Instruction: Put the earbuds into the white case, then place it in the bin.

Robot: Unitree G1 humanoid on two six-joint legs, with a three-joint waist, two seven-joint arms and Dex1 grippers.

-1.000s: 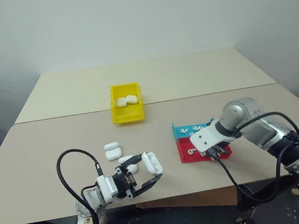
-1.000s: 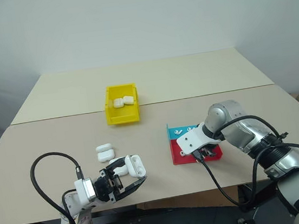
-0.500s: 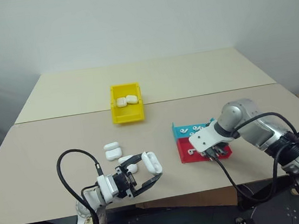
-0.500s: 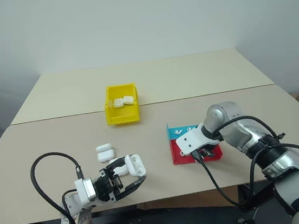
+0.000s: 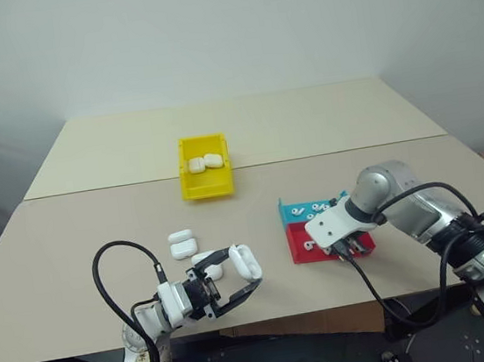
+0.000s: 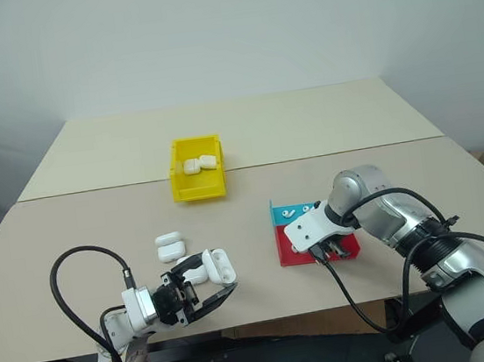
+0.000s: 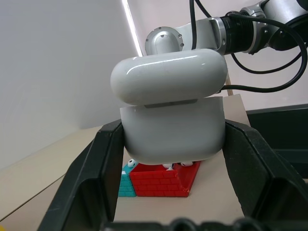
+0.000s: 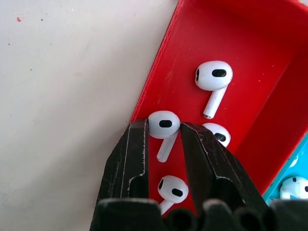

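- Left eye view: we see the small bright yellow plastic bin (image 5: 205, 177) at mid-table with two white cases already in it. Near the front edge the left gripper (image 5: 233, 281) is clamped on a small glossy white rounded case (image 5: 245, 263), lid hinged up; two more open cases (image 5: 182, 243) lie on the beige table (image 5: 96, 216) just beyond it. Nothing on that side differs from a second ago.
- Same view, right side: the right gripper (image 5: 349, 245) points down into the shallow red tray (image 5: 321, 246), which touches the shallow blue tray (image 5: 303, 210); both hold loose buds. The arm sits where it was a second ago.
- Right eye view: same layout, no shift of bin, cases or trays.
- Left wrist view: black fingers (image 7: 98, 163) press both flanks of the open case, so the grip looks firm; the trays and the right arm show beyond it.
- Right wrist view: the change is here. The jaws have narrowed over the last second, and the fingertips (image 8: 138, 139) now pinch the head of one tiny glossy white earbud (image 8: 163, 127), stem between them; we'd call it grasped but not lifted. Three more buds lie in the red tray nearby.
- Our read: the pick is just closing; the lift and carry to the open case come next, and the bin drop is well off.
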